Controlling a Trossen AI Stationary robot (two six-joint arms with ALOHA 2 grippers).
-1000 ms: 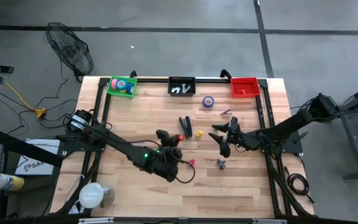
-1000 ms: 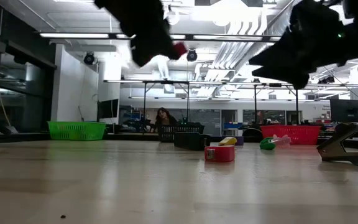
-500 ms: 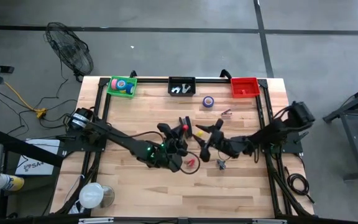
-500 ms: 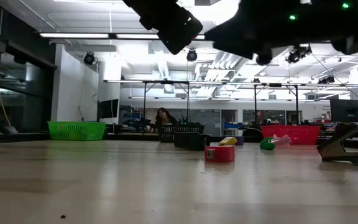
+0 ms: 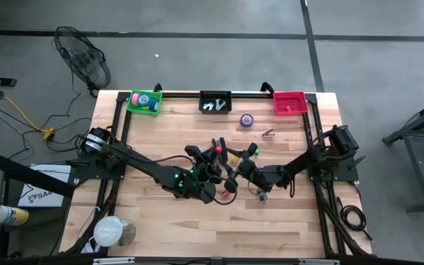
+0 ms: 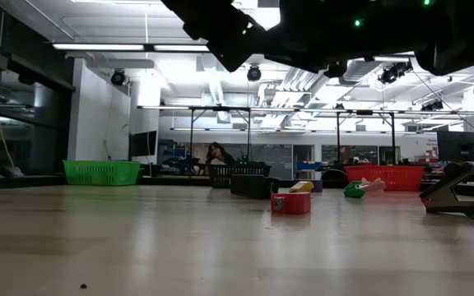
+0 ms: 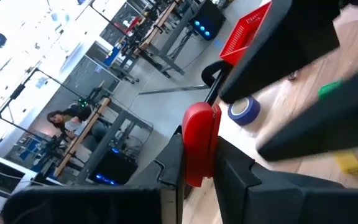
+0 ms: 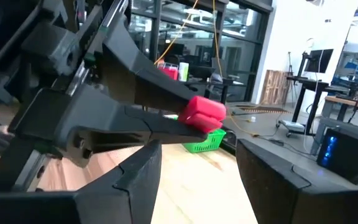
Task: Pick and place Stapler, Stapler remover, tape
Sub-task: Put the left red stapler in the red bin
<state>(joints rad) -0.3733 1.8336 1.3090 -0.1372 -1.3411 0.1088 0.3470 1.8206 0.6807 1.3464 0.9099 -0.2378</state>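
Two arms meet over the middle of the table. At the far left corner, the green basket point(image 5: 144, 101) already holds several tape rolls. Next, the left gripper point(image 7: 199, 163) is clamped nearly closed on a small red object point(image 7: 201, 140), which sticks out beyond its fingertips; what it is cannot be told. Just to its right, the right gripper point(image 8: 197, 171) has its fingers half open and empty, aimed at that red object from close by, apparently for a handover. Farther right, a blue tape roll point(image 5: 246, 119) lies loose on the wood near the red basket point(image 5: 288, 103).

The risk is in the crowding. If the right gripper closes off-centre, or the left lets go early, the red object could slip and fall. The fingers could also knock together.
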